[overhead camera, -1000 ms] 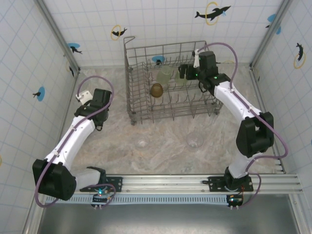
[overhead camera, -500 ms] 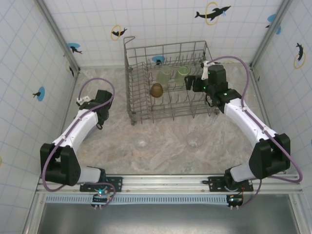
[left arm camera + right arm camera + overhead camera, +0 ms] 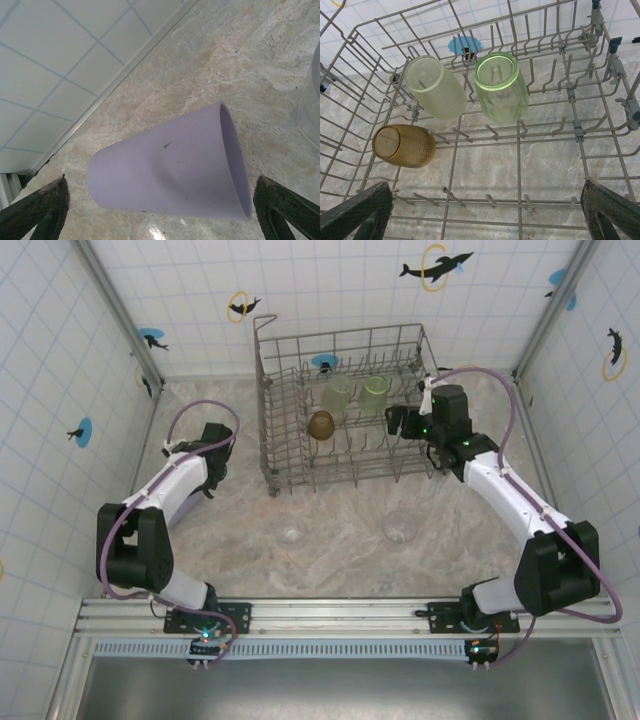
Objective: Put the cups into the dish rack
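A lilac cup [image 3: 170, 165] lies on its side on the marble table, mouth to the right. My left gripper [image 3: 161, 187] is open and straddles it, one finger [image 3: 40, 207] on each side, clear of its wall. In the top view the left gripper [image 3: 207, 480] is low at the table's left. The dish rack [image 3: 340, 336] holds a pale cup [image 3: 436, 87], a green cup [image 3: 501, 89] and an amber cup [image 3: 404, 146], all tipped over tines. My right gripper [image 3: 400, 422] hangs open over the rack's right half, holding nothing.
Two clear cups [image 3: 292, 533] [image 3: 400, 528] stand on the table in front of the rack. Another clear cup [image 3: 310, 110] shows at the right edge of the left wrist view. Tiled walls close in on the left, back and right.
The right gripper has drawn back from the rack's far side toward its right front. The left arm has folded down, its elbow swinging nearer the base.
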